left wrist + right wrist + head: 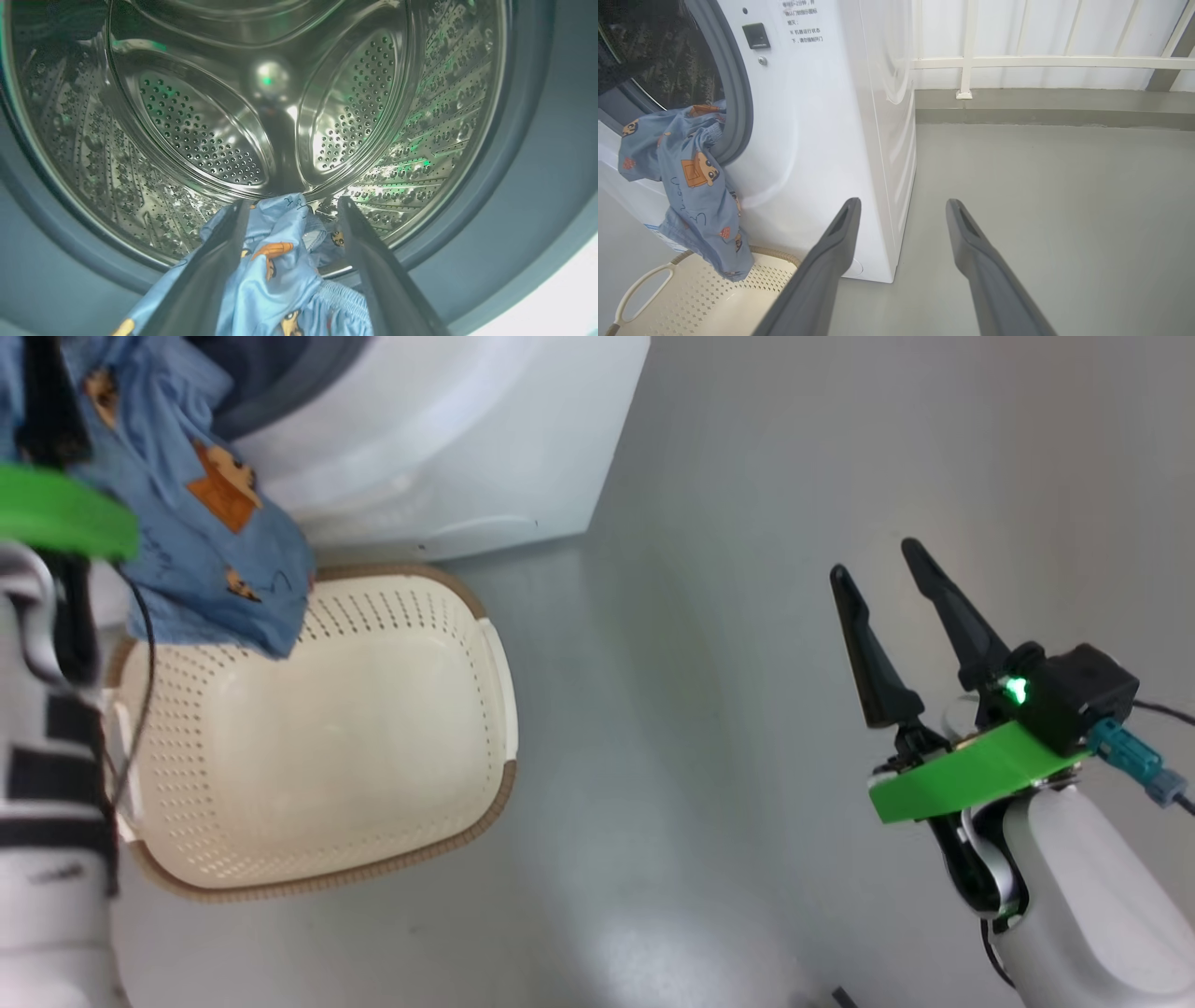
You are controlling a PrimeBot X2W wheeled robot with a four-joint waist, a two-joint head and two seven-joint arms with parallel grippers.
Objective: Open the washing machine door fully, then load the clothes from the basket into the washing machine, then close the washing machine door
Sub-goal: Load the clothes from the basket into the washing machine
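The light blue clothes (215, 551) with orange-brown bears hang out of the washing machine (448, 448) mouth, over the grey gasket (738, 93) and down to the basket (373, 616). My left gripper (292, 203) is open at the mouth of the steel drum (201, 130), fingers wide apart, with the clothes (275, 280) lying loosely between them. The bare bottom of the cream basket (714, 298) shows. My right gripper (875, 560) is open over the floor to the right of the machine, holding nothing. The washing machine door is out of view.
Grey floor (709, 616) stretches to the right of the machine and the basket. A white railing (1017, 60) and a low grey kerb (1041, 112) close off the far side. The basket stands tight against the machine's front.
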